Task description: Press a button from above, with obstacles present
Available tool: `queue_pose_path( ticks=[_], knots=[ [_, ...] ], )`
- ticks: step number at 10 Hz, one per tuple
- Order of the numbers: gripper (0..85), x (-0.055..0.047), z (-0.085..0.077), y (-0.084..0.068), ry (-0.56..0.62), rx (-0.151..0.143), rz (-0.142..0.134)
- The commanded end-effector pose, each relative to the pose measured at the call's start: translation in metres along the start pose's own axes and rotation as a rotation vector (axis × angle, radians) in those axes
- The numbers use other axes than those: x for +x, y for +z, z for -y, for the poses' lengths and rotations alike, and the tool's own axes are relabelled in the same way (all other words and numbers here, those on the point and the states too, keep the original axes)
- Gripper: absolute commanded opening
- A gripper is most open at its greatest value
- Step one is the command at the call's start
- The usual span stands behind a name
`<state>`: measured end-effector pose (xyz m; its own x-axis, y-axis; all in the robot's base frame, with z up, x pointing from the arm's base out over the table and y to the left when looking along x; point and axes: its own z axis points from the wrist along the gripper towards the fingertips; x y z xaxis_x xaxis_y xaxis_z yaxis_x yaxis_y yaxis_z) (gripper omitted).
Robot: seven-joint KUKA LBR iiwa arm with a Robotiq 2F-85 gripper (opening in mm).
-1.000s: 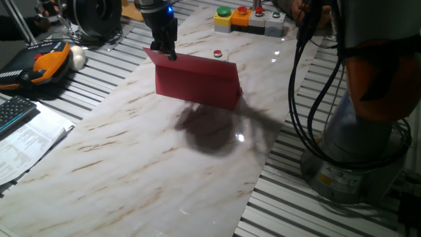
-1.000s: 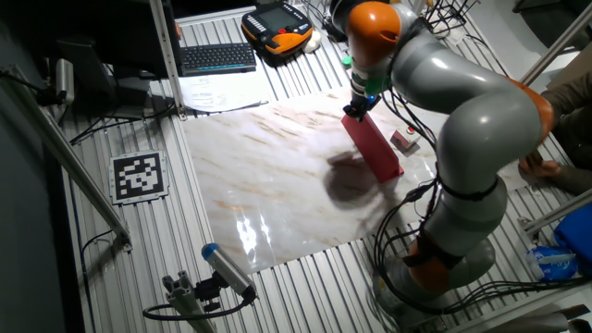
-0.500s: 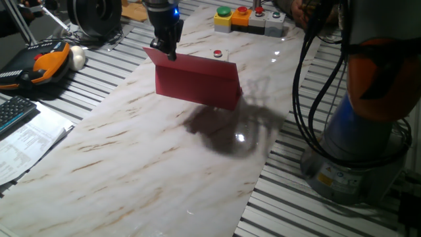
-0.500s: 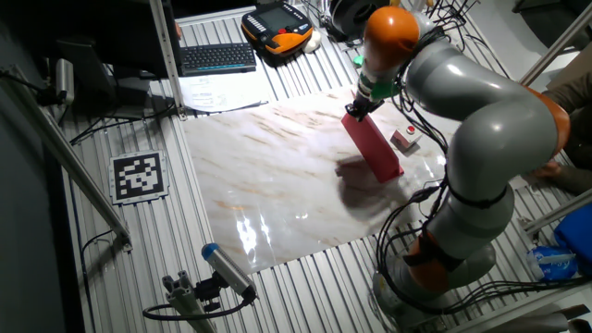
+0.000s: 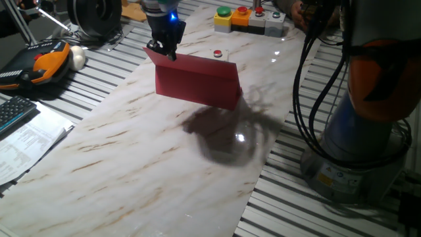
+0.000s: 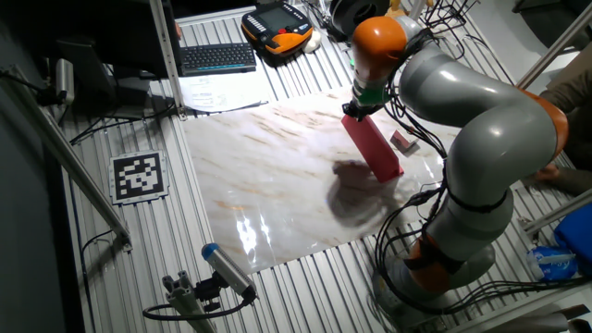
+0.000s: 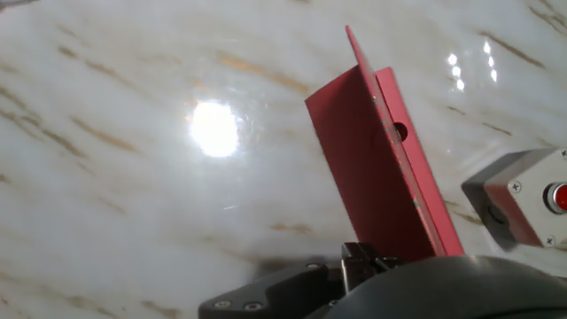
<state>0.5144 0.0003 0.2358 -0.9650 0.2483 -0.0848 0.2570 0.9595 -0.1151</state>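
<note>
The obstacle is a dull-red panel (image 5: 197, 82) standing upright like a wall on the marble table (image 5: 145, 151). The button (image 5: 218, 54), a small red cap on a flat white base, lies just behind the panel's far side. My gripper (image 5: 164, 51) hangs over the panel's left top corner, tips at about the height of the edge. From the other side the gripper (image 6: 354, 109) is at the panel's (image 6: 375, 148) far end, with the button (image 6: 403, 141) beyond. In the hand view the panel (image 7: 372, 168) rises edge-on and the button (image 7: 556, 197) shows at the right border. No fingertip gap shows.
Yellow, orange and grey button boxes (image 5: 250, 20) stand at the table's far edge. An orange teach pendant (image 5: 39, 62), a keyboard (image 5: 13, 112) and papers (image 5: 29, 141) lie on the slatted bench to the left. Cables (image 5: 316, 79) hang by the robot base on the right.
The gripper has stayed at the panel's left top corner, shifting only slightly. The arm above it has swung, and its shadow on the marble has moved right.
</note>
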Motion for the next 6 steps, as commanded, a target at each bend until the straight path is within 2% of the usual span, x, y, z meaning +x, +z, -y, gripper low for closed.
queue_pose_path(
  ticks=[1, 3, 4, 5, 6],
  knots=[
    [0.0, 0.0, 0.0, 0.0, 0.006, 0.01, -0.001],
    [0.0, 0.0, 0.0, 0.0, 0.005, 0.031, 0.008],
    [0.0, 0.0, 0.0, 0.0, -0.012, 0.052, 0.026],
    [17.0, -0.008, 0.014, -0.004, -0.042, 0.057, 0.03],
    [17.0, -0.019, 0.033, -0.009, -0.082, 0.047, 0.041]
  ],
)
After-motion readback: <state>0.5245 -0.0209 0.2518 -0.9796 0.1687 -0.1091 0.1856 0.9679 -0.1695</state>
